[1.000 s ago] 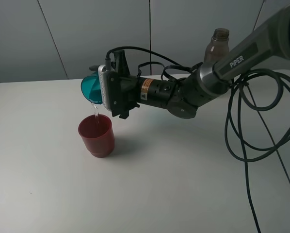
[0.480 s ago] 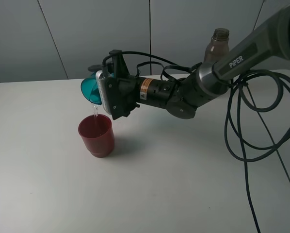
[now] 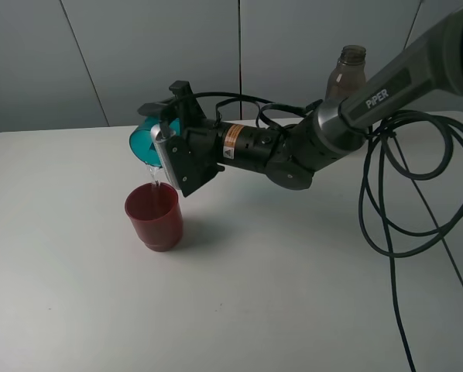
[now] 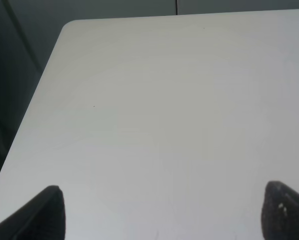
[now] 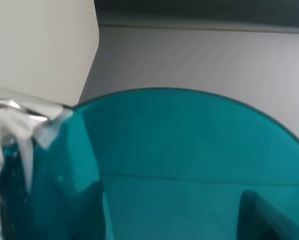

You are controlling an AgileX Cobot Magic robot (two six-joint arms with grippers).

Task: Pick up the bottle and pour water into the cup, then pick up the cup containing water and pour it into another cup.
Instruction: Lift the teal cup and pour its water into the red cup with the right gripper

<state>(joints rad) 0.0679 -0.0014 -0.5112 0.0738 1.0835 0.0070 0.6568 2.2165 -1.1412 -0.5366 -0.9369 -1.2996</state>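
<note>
Pincer (image 3: 156,128) of the right arm is clamped on the teal cup (image 3: 144,142) and holds it tipped far over on its side, with the mouth turned down and toward the left side of the counter (image 3: 278,294). Thin stream of water (image 3: 153,177) falls from the lower edge of the cup mouth into the red cup (image 3: 154,216), which stands upright on the counter directly under it. The teal cup is in the air, above the red cup and not touching it. In the right wrist view the teal cup (image 5: 189,165) fills about the lower half of the picture, and water (image 5: 19,125) is seen running over its rim.

Behind the arm, near the back edge of the counter on the right side, the bottle (image 3: 344,74) stands upright with no cap, well apart from both cups. Its lower part is hidden by the arm. Black cables (image 3: 402,186) hang in loops from the arm and lie over the right part of the counter.

The left pincer (image 4: 162,215) is over a bare corner of the counter (image 4: 154,100); only its two dark fingertips (image 4: 44,212) show, standing wide apart with nothing between them.
</note>
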